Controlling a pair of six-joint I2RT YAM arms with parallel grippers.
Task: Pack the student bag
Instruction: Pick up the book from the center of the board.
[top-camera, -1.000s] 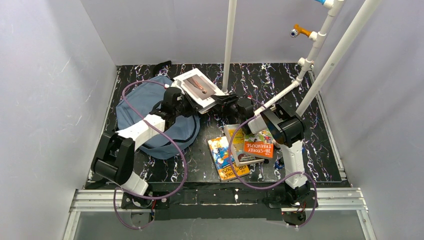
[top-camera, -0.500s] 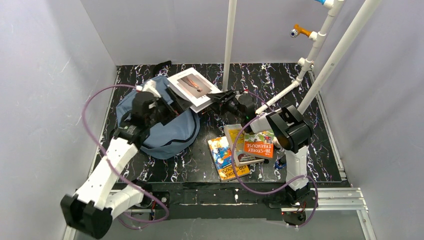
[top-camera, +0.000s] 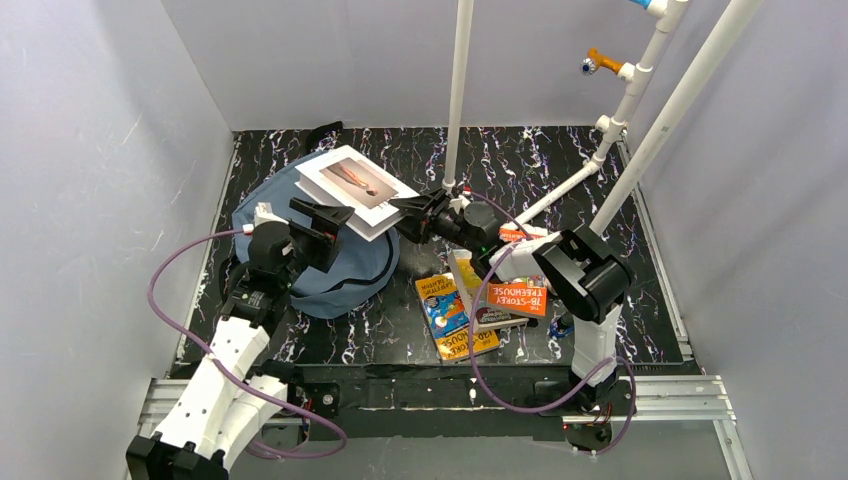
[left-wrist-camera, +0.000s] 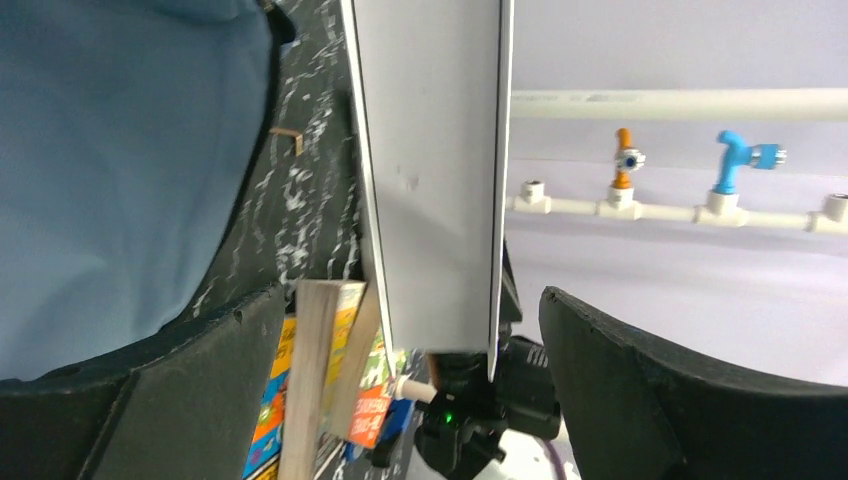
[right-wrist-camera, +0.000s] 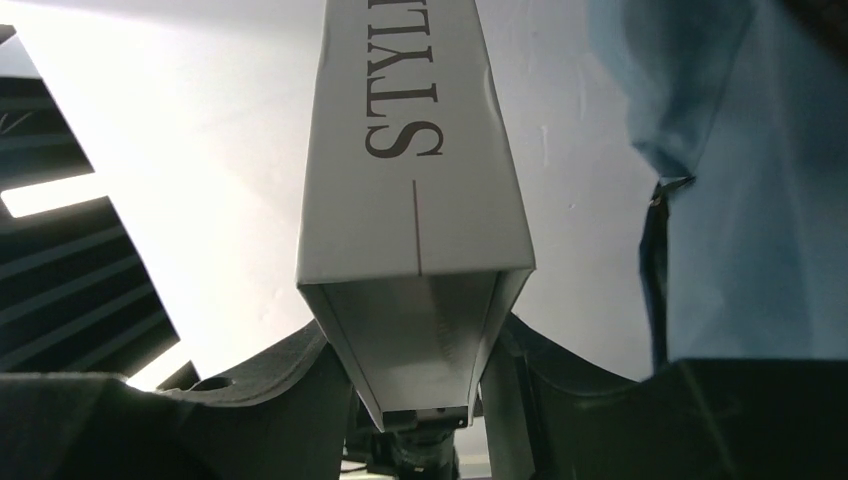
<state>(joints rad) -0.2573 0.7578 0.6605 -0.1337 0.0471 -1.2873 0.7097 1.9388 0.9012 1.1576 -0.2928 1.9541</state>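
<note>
Student bag (top-camera: 365, 262) on the table's (top-camera: 600, 160) left side, white book (top-camera: 350, 190) held over it.
Right gripper (top-camera: 405, 215) is clamped on the book's edge; left gripper (top-camera: 330, 225) hangs over the bag, jaws wide apart.

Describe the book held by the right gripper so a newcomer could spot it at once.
Find the slate-blue backpack on the left. Over its far edge the right gripper holds a white book. Unlike the colourful books lying nearby, it is white and off the table.
</note>
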